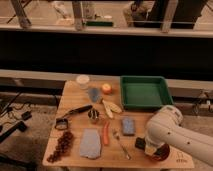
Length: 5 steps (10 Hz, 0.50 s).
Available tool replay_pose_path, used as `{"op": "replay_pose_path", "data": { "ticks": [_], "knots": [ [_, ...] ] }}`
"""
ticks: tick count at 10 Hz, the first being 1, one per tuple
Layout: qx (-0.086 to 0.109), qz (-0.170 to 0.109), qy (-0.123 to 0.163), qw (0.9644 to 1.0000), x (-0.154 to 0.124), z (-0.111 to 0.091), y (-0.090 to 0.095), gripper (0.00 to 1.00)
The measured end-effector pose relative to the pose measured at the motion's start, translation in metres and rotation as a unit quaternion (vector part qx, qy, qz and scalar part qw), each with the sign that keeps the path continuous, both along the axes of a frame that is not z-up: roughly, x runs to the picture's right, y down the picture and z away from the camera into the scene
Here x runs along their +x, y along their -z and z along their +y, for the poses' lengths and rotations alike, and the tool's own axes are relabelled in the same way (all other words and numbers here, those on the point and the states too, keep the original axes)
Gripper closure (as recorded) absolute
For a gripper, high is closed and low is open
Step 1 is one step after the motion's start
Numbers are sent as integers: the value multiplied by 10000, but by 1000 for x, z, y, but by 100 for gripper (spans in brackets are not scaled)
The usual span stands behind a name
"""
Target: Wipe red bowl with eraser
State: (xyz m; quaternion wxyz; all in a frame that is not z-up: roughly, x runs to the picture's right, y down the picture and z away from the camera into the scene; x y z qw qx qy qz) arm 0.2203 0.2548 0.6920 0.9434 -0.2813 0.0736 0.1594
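The red bowl (pixel 159 153) sits at the front right corner of the wooden table (pixel 75 95), mostly covered by my white arm. My gripper (pixel 146 145) hangs down over the bowl's left rim. A small dark block, part of the gripper (pixel 140 144), shows at its left side, just over the bowl's left edge. The arm hides whether the gripper holds the eraser.
A green tray (pixel 145 92) stands at the back right. A blue-grey block (pixel 128 125), a fork (pixel 120 143), a carrot (pixel 105 133), a blue-grey cloth (pixel 90 144), grapes (pixel 62 146), a banana (pixel 112 106), a metal cup (pixel 93 116) and a white cup (pixel 83 80) lie to the left.
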Motion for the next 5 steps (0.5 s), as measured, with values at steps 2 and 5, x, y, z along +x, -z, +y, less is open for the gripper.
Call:
{"op": "replay_pose_path", "data": {
  "ticks": [2,5],
  "knots": [
    [104,-21,-12,9999,4,-14,7,90],
    [178,23,-134,9997,19,-26,9,90]
  ]
}}
